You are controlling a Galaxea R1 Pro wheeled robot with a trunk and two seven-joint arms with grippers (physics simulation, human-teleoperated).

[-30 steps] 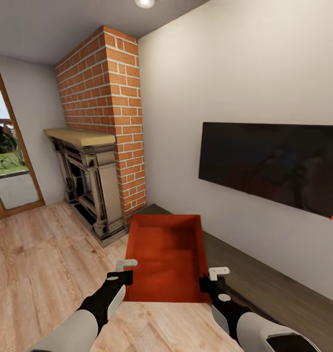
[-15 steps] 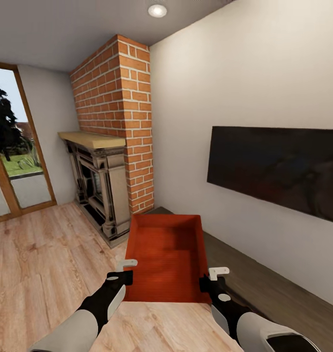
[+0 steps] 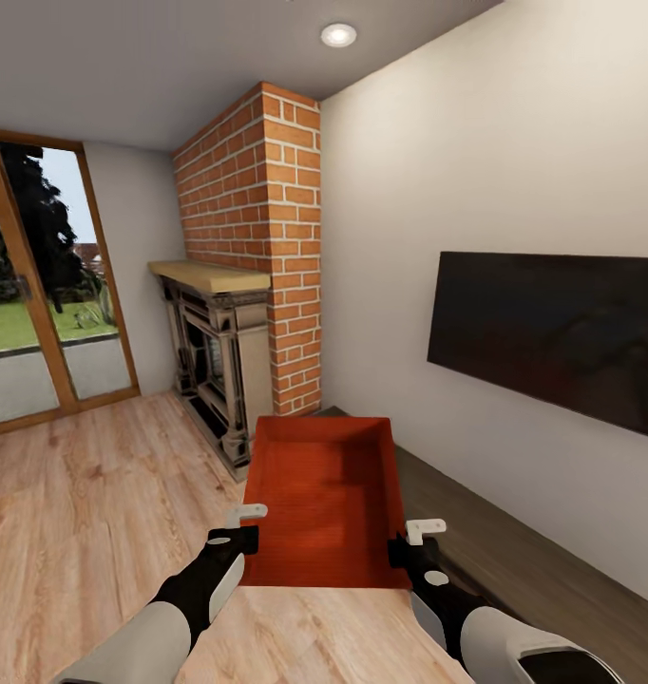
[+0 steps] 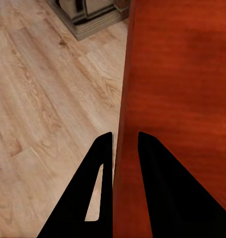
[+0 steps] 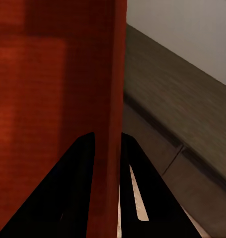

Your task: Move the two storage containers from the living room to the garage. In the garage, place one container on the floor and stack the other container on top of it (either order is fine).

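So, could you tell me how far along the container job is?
Done: one storage container is off the ground, clamped by the left tool and right tool on opposite walls. In hand: carrying it past the brick fireplace. Left: reaching the garage, setting it down, stacking the second.

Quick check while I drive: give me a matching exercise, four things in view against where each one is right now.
1. storage container
2. fireplace
3. TV
4. glass door

A. on the wall beside the right arm
B. far left, showing the garden
C. at the foot of the brick chimney
D. held between the left gripper and right gripper

Pairs: 1-D, 2-C, 3-A, 4-B
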